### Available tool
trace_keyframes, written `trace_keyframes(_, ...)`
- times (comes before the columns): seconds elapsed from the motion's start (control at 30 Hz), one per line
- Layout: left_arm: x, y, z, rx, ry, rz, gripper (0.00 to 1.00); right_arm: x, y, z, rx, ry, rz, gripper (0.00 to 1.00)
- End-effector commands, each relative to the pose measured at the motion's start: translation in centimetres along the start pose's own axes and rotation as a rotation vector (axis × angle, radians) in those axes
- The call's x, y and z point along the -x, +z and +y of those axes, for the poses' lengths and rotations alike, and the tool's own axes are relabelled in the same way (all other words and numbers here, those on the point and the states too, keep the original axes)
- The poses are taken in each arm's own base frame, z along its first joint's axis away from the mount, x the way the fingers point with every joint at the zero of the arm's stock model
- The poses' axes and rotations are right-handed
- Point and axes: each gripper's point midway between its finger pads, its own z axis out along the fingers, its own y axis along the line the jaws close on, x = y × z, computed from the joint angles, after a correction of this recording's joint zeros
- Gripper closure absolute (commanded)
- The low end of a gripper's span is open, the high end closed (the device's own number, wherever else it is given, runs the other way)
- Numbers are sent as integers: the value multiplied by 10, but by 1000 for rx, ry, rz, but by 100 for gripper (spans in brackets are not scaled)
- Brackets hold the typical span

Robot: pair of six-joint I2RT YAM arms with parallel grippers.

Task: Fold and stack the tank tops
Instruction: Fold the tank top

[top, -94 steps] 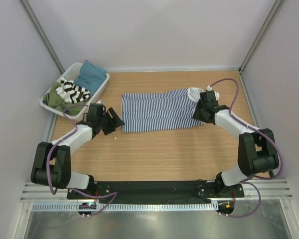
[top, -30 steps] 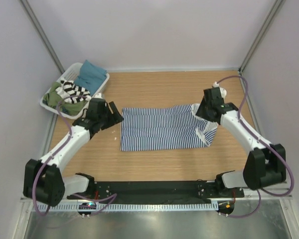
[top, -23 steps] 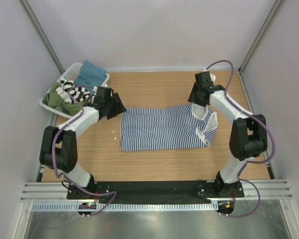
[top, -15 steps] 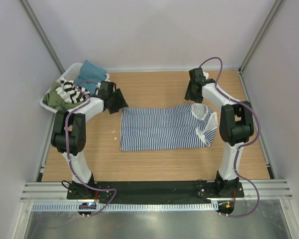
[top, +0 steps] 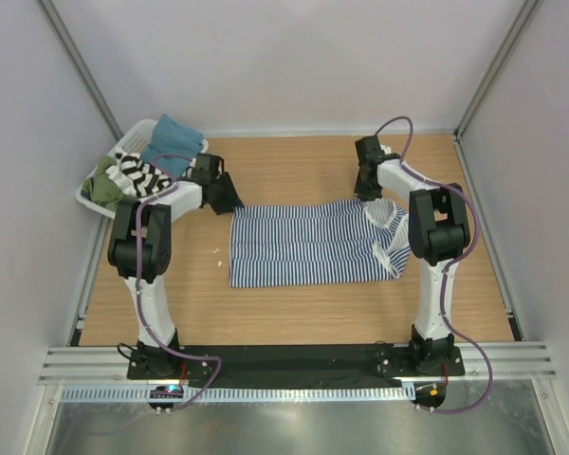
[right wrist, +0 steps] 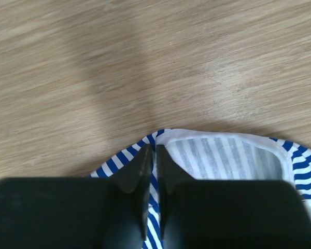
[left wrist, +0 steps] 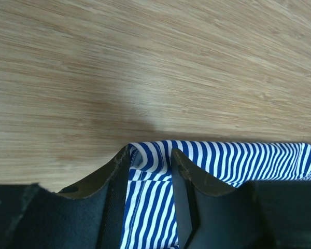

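Starting the fold: left gripper (left wrist: 151,155) is straddling, half-open, the upper-left corner of the navy-striped tank top (top: 303,245); right gripper (right wrist: 151,150) is pinching its upper-right edge. Next probably needs left closing, both lifting.

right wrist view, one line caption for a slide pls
Right gripper pinches the edge of the navy-striped tank top beside its white-trimmed opening, on the wooden table.

We find bare surface (top: 294,313) along the near edge and in the far strip between the two arms. The white basket (top: 192,163) blocks the far-left corner, beside the left arm (top: 137,242). The striped tank top (top: 303,242) covers the middle; the right arm (top: 436,223) stands over its right end.
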Motion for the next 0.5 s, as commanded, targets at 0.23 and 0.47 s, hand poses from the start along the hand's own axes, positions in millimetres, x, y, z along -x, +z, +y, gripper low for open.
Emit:
trace_keyframes(0.23, 24, 13, -9, -48, 16, -29, 100, 31, -16, 4, 31, 37, -97, 99)
trace_keyframes(0.47, 32, -7, -17, -93, 59, -101, 100, 44, -41, 5, 73, 68, -174, 99)
